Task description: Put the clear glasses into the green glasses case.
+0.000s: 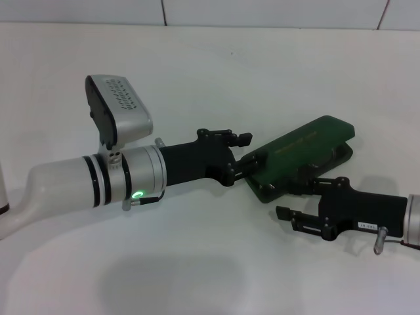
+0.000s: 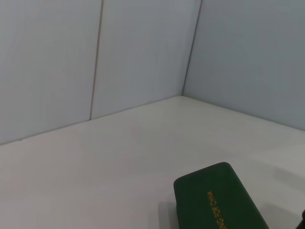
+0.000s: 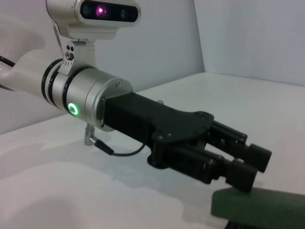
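Observation:
The green glasses case [image 1: 305,141] lies right of centre on the white table, its lid with gold lettering lowered most of the way over the base. The case also shows in the left wrist view [image 2: 219,200] and the right wrist view [image 3: 257,207]. I cannot make out the clear glasses; the lid hides the inside. My left gripper [image 1: 251,149] is open at the lid's near-left end, and its fingertips [image 3: 244,175] sit just above the lid edge. My right gripper [image 1: 295,197] stands open at the case's front edge, holding nothing.
The white table [image 1: 197,72] runs back to a tiled wall [image 1: 262,10]. The left arm's wrist camera housing [image 1: 118,108] rises above its forearm. Both arms crowd the case from the left and the front.

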`<state>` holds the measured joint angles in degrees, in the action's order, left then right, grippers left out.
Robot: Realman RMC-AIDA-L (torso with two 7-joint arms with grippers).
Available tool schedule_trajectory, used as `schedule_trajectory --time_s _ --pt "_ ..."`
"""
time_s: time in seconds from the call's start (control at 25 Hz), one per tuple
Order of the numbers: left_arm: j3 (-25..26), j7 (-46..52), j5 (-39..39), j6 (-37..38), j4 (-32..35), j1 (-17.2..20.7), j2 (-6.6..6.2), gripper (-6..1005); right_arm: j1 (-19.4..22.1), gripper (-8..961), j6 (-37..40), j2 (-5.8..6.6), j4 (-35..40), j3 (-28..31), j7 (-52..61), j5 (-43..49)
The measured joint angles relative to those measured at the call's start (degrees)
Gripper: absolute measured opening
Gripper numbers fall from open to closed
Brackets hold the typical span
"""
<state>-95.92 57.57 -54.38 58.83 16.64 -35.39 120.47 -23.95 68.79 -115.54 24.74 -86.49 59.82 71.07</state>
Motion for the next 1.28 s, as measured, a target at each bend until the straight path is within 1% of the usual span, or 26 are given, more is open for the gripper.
schedule_trajectory --time_s 0.2,0.36,0.44,0.48,0.52,0.6,0.64,0.68,0.72,0.76,0.8,0.84,0.92,1.04,1.08,1.12,1.16,1.2,1.28 --pt "-0.54 0.00 -0.02 -0.26 -0.11 -0.06 0.08 506 -0.62 571 -0.98 -0.08 0.44 0.00 -0.35 0.00" --pt "-0.72 0.09 0.32 -0.29 -0.02 0.18 -0.02 506 -0.73 571 1.97 0.25 0.62 0.00 -0.60 0.17" --pt "-0.44 0.09 0.82 -0.17 0.04 0.41 -0.10 506 -0.65 572 5.24 1.11 0.81 -0.01 -0.40 0.87" --pt "-0.36 0.05 1.21 -0.07 0.06 0.51 -0.13 506 -0.33 572 8.60 2.37 0.97 0.05 -0.26 1.50" --pt "-0.25 -0.07 2.10 0.17 0.13 0.67 -0.17 506 -0.02 572 11.42 3.23 1.03 0.12 -0.24 1.77" --pt "-0.18 -0.33 3.97 0.90 0.20 0.97 -0.32 506 0.80 572 17.36 5.47 1.05 1.25 -0.29 1.92" --pt "-0.09 -0.63 5.43 1.91 0.23 1.20 -0.43 506 1.47 573 20.25 6.47 1.03 2.80 -0.44 1.92" --pt "-0.05 -0.97 6.18 2.79 0.26 1.32 -0.48 506 2.02 573 21.79 7.01 1.03 4.38 -0.58 1.93" --pt "0.05 -2.55 8.80 6.39 0.40 1.86 -0.70 507 2.87 573 23.33 7.59 1.04 6.67 -0.79 1.93" --pt "0.05 -2.55 8.80 6.39 0.40 1.86 -0.70 507 3.82 573 25.10 7.92 1.12 9.42 -1.39 1.95" --pt "0.07 -3.53 9.94 8.73 0.75 2.33 -0.88 507 5.01 573 27.21 8.21 1.28 12.77 -2.47 1.95" --pt "0.07 -4.18 10.63 10.43 1.02 2.75 -1.04 507 5.93 574 29.03 8.27 1.38 15.67 -3.57 1.97" --pt "0.09 -5.33 11.29 15.50 2.61 4.11 -1.83 507 7.72 574 34.39 8.30 1.74 21.92 -6.15 2.01" --pt "0.10 -6.29 9.34 22.87 4.44 5.33 -3.18 507 9.15 575 39.97 8.31 3.53 27.86 -7.39 2.05" --pt "0.06 -6.86 7.10 26.35 4.60 5.55 -3.71 507 9.36 575 41.01 8.35 4.30 28.43 -7.43 2.37" --pt "0.08 -6.96 6.69 26.88 4.60 5.55 -3.82 507 9.50 575 42.09 8.36 5.60 28.94 -7.43 3.09" --pt "0.06 -7.51 4.61 29.22 4.49 5.67 -4.02 507 9.42 575 42.63 8.30 6.82 28.96 -7.42 4.85" --pt "0.09 -8.04 3.13 30.90 4.36 5.84 -4.06 507 9.19 575 42.76 8.19 7.72 29.11 -7.41 7.08" --pt "0.10 -9.37 1.30 32.30 4.22 6.83 -3.62 507 8.54 576 41.94 7.74 8.44 29.56 -7.41 10.79"
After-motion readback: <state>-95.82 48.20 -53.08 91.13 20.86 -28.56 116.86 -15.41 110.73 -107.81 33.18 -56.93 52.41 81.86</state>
